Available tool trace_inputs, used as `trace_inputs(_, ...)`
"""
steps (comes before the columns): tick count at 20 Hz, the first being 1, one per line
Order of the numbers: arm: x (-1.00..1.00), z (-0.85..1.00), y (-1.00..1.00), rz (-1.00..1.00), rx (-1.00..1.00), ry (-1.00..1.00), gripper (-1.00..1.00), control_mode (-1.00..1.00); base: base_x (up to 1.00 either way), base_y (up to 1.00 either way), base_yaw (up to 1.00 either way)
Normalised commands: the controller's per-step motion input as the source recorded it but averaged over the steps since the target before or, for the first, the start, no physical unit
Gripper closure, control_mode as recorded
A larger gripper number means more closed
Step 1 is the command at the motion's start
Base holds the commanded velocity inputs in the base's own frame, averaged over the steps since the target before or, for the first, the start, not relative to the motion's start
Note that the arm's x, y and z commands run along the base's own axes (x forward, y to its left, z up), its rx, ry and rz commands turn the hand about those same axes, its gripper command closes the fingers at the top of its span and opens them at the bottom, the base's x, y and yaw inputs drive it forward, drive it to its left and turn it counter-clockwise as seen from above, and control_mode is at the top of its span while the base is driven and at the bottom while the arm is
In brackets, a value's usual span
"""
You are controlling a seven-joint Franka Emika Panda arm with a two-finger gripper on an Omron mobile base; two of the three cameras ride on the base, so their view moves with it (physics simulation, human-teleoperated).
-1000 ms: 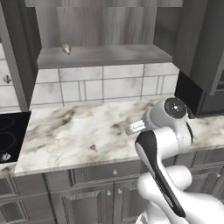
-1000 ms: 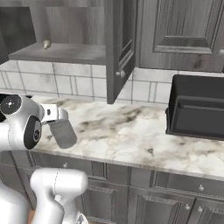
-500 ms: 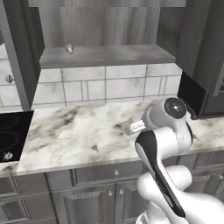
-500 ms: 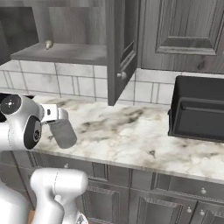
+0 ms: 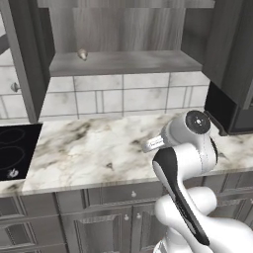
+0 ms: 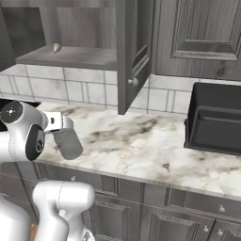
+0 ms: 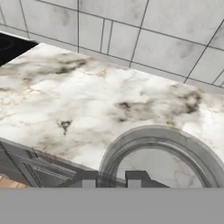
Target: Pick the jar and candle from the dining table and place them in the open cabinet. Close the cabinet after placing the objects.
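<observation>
Though the jar (image 6: 68, 144) seemed light, stiff and probably slick, the gripper (image 7: 111, 177) had its jaws clamped on its rim.

Open cabinet (image 5: 123, 62) upper centre above marble counter (image 5: 99, 148); cooktop (image 5: 15, 153) at left edge, small object (image 5: 82, 53) on cabinet shelf.
</observation>
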Motion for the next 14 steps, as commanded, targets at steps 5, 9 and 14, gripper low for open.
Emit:
trace_inputs(5,-0.01,0.43,0.0,0.04,0.0,-0.07,1.0,-1.0,0.0,0.0,0.01)
trace_inputs(9,0.0,0.78,0.0,0.02,0.0,-0.15,1.0,-1.0,0.0,0.0,0.0)
trace_inputs(14,0.0,0.76,0.01,0.04,0.0,-0.14,1.0,-1.0,0.0,0.0,0.0)
